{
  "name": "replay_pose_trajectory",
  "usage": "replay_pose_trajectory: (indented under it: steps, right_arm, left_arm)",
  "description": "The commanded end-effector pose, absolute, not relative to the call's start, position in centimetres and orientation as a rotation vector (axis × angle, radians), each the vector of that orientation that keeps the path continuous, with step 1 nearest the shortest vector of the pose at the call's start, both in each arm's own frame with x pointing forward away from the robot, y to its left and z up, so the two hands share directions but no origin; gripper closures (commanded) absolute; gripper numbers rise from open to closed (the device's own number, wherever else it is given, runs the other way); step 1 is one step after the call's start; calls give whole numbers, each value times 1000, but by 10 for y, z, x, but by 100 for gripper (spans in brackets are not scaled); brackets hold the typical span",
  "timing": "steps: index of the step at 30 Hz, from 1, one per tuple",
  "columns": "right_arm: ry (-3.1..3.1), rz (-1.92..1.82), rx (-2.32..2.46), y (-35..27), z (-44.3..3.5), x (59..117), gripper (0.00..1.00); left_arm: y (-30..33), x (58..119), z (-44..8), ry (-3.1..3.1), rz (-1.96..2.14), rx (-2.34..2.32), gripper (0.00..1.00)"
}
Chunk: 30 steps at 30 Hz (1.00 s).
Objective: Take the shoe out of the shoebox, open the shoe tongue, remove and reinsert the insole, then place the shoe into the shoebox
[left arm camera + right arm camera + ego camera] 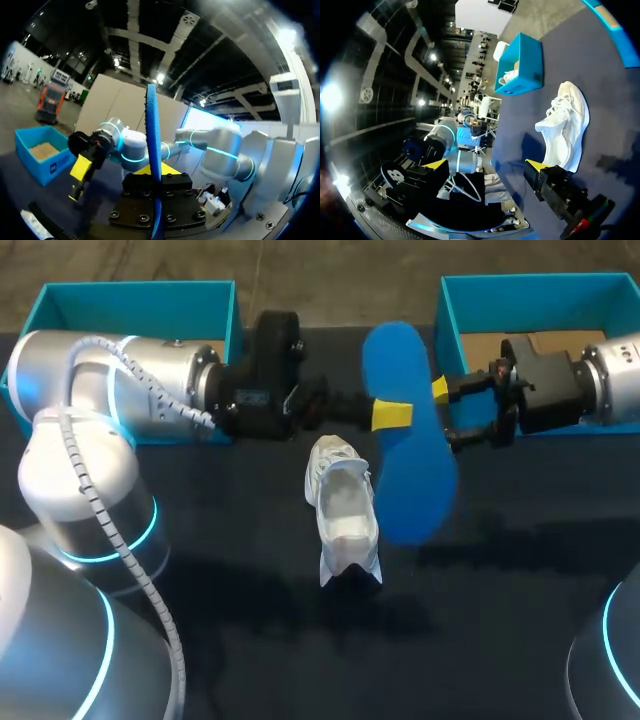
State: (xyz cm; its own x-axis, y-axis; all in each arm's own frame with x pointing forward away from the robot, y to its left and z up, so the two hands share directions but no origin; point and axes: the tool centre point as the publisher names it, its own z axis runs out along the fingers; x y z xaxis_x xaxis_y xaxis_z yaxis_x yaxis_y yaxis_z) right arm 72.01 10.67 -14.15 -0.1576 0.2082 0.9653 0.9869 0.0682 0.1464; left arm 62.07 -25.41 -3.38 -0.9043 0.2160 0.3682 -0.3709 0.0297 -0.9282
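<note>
A blue insole [408,455] is held up above the table, and my left gripper [392,414] is shut on its middle. In the left wrist view the insole [153,135] stands edge-on between that gripper's [155,174] fingers. My right gripper [448,415] is open right beside the insole's right edge, and I cannot tell whether it touches it. The white shoe [345,505] lies on the dark table under the insole, apart from both grippers. In the right wrist view the shoe [566,125] lies ahead of the open right gripper [486,165].
One teal shoebox [140,302] stands at the table's back left behind my left arm. Another teal shoebox [540,310] stands at the back right by my right arm. Dark tabletop [480,620] stretches in front of the shoe.
</note>
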Motion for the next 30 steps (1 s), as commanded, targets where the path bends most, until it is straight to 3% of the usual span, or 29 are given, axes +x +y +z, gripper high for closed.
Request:
replay_pose_trajectory:
  steps: [1, 20, 25, 30]
  right_arm:
    - [-1508, -1174, -1252, 108, -141, 719, 0]
    - [-1508, -1174, -1252, 108, -141, 719, 0]
    - [-1508, -1174, -1252, 108, -141, 719, 0]
    - [-1508, -1174, -1252, 108, -141, 719, 0]
  left_arm:
    - [-245, 628, -34, -2095, 2182, -480, 100]
    - [-240, 629, -36, -2141, 2248, -453, 100]
    - [-228, 618, -40, -2269, 2234, -922, 100]
    - [-213, 621, -42, -2365, 2216, -1083, 100]
